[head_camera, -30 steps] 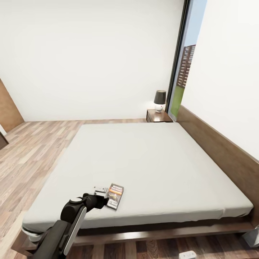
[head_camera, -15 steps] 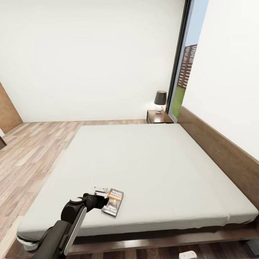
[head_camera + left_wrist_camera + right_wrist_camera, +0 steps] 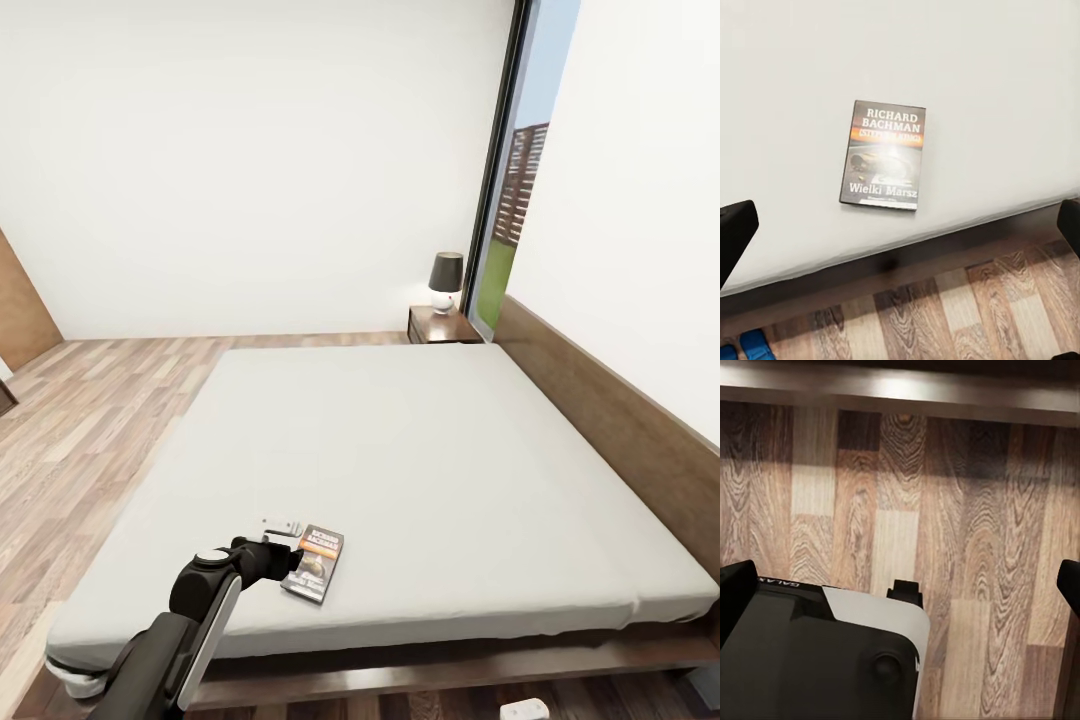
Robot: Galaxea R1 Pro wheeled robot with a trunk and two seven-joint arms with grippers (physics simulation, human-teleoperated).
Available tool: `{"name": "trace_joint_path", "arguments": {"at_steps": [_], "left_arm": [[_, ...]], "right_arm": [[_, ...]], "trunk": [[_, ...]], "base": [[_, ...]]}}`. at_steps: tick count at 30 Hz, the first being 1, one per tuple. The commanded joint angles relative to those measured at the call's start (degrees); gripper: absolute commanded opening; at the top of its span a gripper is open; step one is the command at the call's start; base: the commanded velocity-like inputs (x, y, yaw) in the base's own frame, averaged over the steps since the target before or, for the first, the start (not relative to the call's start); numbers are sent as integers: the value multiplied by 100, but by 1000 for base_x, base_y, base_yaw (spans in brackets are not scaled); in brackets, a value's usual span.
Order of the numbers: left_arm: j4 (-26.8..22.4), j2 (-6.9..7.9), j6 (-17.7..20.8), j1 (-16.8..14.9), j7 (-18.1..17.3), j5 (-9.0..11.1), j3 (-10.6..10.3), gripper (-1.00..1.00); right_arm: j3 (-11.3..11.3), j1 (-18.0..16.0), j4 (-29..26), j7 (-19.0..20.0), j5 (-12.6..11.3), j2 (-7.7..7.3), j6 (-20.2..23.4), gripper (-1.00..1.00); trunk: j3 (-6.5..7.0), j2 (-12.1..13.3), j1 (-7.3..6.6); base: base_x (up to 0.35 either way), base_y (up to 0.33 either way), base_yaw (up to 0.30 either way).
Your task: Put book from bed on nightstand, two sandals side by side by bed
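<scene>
The left claw [image 3: 290, 550] is held spread wide above the bed [image 3: 420, 450], its fingers [image 3: 735, 232] parted either side of the book [image 3: 314, 563] and apart from it. The left arm is stretched forward and low over the near edge of the mattress. The book lies flat, cover up, near that edge. Two blue sandals [image 3: 742, 349] are seen on the floor [image 3: 967, 307] beside the bed. The right claw [image 3: 900, 585] is pointed down at the floor, released.

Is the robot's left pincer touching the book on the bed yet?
Apart. In the left wrist view the book lies flat on the bed, with bare mattress between it and the open left pincer fingertips at the picture's edges.
</scene>
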Motion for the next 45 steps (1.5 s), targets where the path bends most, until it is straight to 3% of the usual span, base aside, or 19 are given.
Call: {"name": "trace_joint_path", "arguments": {"at_steps": [1,7,12,29,38,45], "left_arm": [[-2,-2,29,-5,-9,8,3,100],[6,-3,29,-5,-7,-1,3,100],[4,-3,31,-5,-7,1,6,100],[3,-1,46,-5,-7,-3,17,100],[3,6,65,-7,-11,0,20,100],[-2,7,69,-8,-14,5,8,100]], "right_arm": [[-11,2,14,19,55,-13,25,100],[-19,98,199,19,51,-83,-10,100],[-23,210,478,19,43,-154,-318,100],[-67,345,797,14,38,-224,-606,100],[-478,392,809,11,39,-343,-626,100],[-617,398,813,10,40,-399,-629,100]], "trunk": [[-12,-12,3],[-12,-12,3],[-12,-12,3],[-12,-12,3],[-12,-12,3],[-12,-12,3]], "base": [[4,0,0],[2,0,0],[0,0,0],[22,0,0],[224,0,0],[136,0,0]]}}
